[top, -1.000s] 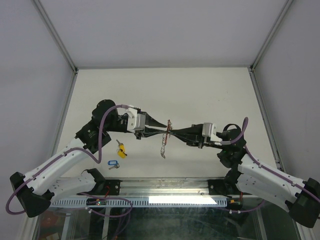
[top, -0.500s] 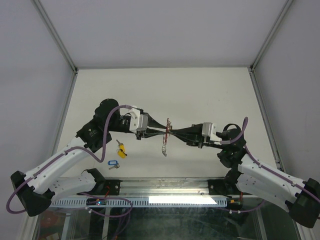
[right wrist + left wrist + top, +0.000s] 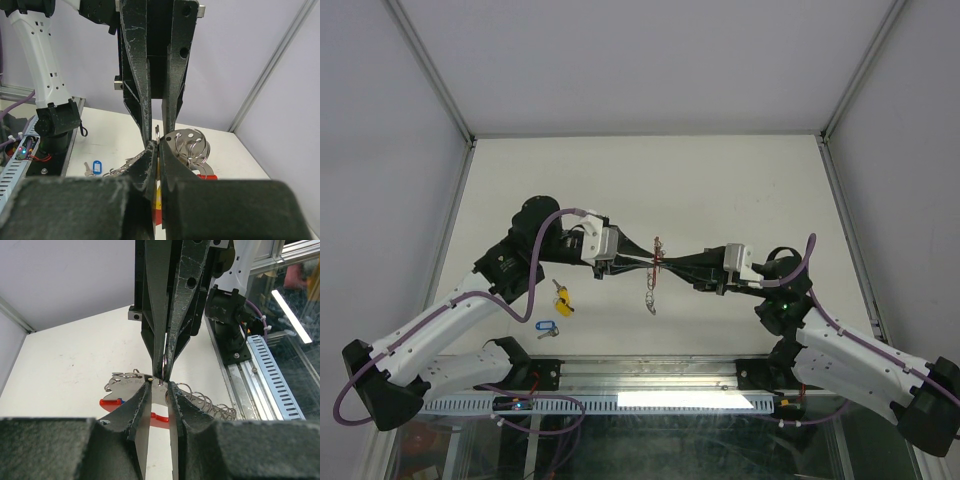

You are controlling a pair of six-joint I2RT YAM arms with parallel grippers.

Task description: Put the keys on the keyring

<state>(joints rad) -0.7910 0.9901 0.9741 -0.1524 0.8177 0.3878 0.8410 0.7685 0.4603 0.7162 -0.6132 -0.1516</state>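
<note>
Midway above the white table point(image 3: 720, 180), the right gripper point(image 3: 157, 144) is pressed tight on a ring of the dangling red-banded, silver-ringed keyring point(image 3: 651, 285), the left gripper point(image 3: 160, 384) slightly open around that ring, while a yellow-tagged key point(image 3: 563, 298) and a blue-tagged key point(image 3: 546, 327) lie toward the near-left corner.

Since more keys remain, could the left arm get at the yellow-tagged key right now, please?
Probably not yet: the left gripper is slightly open around a ring of the keyring, though the yellow-tagged key lies uncovered near it.
</note>
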